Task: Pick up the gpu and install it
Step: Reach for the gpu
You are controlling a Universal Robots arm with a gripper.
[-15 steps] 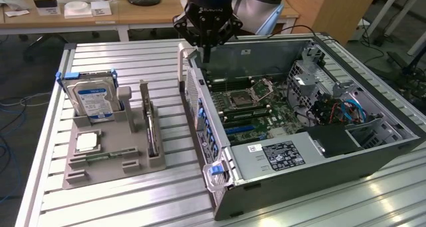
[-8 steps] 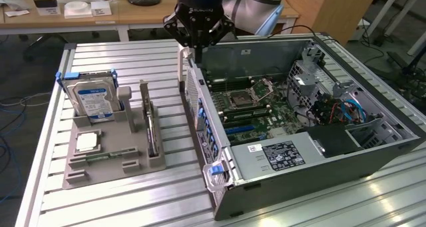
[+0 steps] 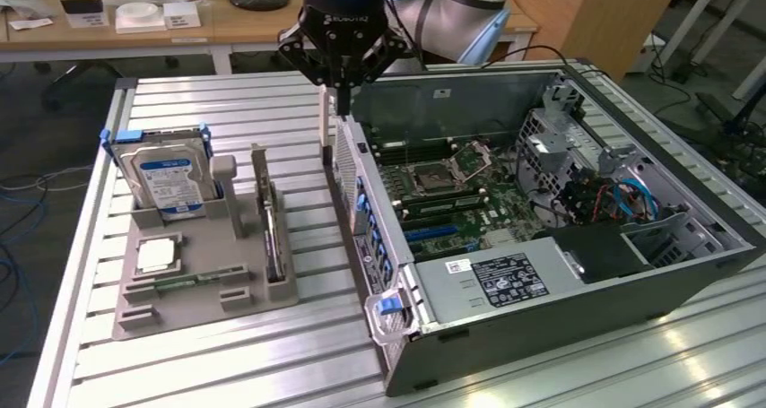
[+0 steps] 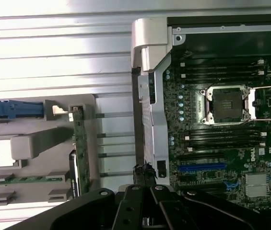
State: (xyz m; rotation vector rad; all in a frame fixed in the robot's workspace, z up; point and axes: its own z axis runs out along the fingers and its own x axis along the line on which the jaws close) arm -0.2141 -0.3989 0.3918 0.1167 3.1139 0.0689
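Jaws: together, fingertips [image 3: 341, 92] meeting with nothing between them, pointing down at upper centre of the exterior view.
Beneath them: rear rim of the open computer case [image 3: 670, 273], close under the tips; contact cannot be told.
Task thing: gpu [image 3: 272, 238] stands edge-on in the grey holder [image 3: 192, 314] at the exterior view's left, well apart from the jaws, not yet lifted.
Neighbour: hard drive [image 3: 168, 179] upright in the same holder, near the card.
Destination: motherboard [image 3: 461, 188] lies exposed inside the case.
Surface [image 3: 239, 363]: slatted metal, carrying holder and case.
Handling: judged best with jaws parted first, lined up along the card's thin top edge, gripping mid-length, and pulling straight up clear of the holder's posts.
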